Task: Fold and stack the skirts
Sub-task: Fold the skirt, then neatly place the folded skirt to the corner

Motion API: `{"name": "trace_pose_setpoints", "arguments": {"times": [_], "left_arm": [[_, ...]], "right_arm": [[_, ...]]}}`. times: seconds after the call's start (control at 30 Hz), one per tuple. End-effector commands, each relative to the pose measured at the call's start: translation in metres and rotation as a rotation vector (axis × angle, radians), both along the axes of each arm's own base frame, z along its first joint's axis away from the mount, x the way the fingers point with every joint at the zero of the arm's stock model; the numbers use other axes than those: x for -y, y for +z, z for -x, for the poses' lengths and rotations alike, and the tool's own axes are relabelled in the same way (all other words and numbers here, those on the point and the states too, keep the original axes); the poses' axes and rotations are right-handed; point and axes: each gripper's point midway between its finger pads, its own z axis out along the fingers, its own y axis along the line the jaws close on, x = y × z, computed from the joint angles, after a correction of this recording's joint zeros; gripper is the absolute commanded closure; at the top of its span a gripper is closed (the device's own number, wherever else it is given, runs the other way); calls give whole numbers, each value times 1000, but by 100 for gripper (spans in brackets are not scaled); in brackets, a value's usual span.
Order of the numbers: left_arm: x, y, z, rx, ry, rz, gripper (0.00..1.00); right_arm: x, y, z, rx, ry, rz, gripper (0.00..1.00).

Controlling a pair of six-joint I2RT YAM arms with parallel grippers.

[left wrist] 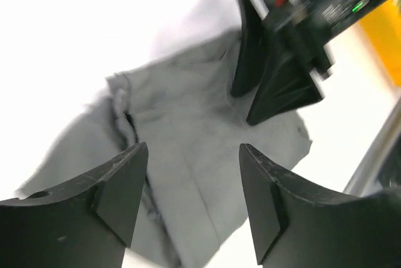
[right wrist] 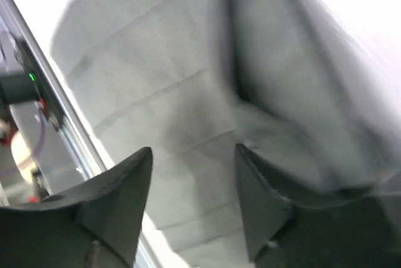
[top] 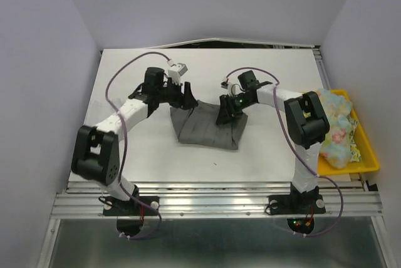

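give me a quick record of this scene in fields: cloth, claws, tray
grey skirt: lying creased on the middle of the table
left claw: open, over the skirt's far left corner, gripping nothing
right claw: open, over the skirt's far right part, gripping nothing
yellow tray: at the table's right edge
floral cloth: heaped in the tray

A charcoal pleated skirt (top: pixel 207 127) lies spread, slightly rumpled, at centre; pale floral skirts (top: pixel 335 130) sit heaped far right.
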Motion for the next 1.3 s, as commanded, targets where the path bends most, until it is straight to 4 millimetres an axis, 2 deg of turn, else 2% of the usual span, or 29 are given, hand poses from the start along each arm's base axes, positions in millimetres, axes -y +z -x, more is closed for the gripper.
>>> {"name": "trace_pose_setpoints", "arguments": {"times": [0.0,0.03,0.07,0.1,0.17,0.2,0.23,0.27,0.3,0.33,0.37,0.4,0.43,0.47,0.5,0.6,0.67,0.7,0.87,1.1,1.13,1.23,1.27], "left_arm": [[-44,109,-11,363,181,-67,23],[-51,119,-10,382,222,-65,9],[-69,142,-8,432,312,-60,2],[-79,144,-4,428,357,-50,2],[-99,156,5,405,465,-7,2],[-113,152,5,380,532,-6,1],[-120,149,10,333,580,8,1],[-123,144,13,306,580,12,2],[-127,139,15,276,586,16,2],[-136,130,16,236,617,15,2],[-137,123,19,201,618,27,1],[-140,120,22,183,623,45,2],[-151,109,23,153,651,49,2],[-153,106,25,135,655,66,2],[-154,99,27,101,671,85,2],[-174,77,28,19,753,123,2],[-186,65,27,-27,807,139,2],[-188,59,27,-50,822,146,2],[-188,39,33,-96,847,171,1],[-186,18,45,-115,860,150,1],[-180,14,48,-128,842,147,1],[-169,8,51,-152,804,148,1],[-161,7,52,-159,775,144,1]], "right_arm": [[-9,91,-29,197,-143,-6,37],[-7,102,-40,266,-199,32,32],[-15,122,-39,328,-207,32,29],[-20,139,-45,378,-218,41,27],[-20,149,-57,469,-263,141,26],[-37,159,-54,497,-244,160,26],[-36,158,-63,549,-286,236,26],[-54,160,-54,581,-268,257,27],[-61,161,-54,611,-273,288,27],[-65,161,-63,664,-312,349,28],[-74,160,-61,692,-308,375,28],[-95,156,-47,723,-270,394,29],[-101,143,-49,745,-270,451,31],[-113,149,-48,768,-269,445,31],[-120,145,-45,774,-258,453,31],[-143,126,-39,803,-242,497,31],[-148,114,-36,807,-256,532,30],[-149,100,-39,796,-254,559,30],[-158,64,-34,767,-246,612,24],[-150,2,-32,721,-181,735,25],[-149,-14,-28,694,-158,757,32],[-152,-32,-16,629,-112,743,52],[-155,-35,-11,607,-97,729,66]]}}
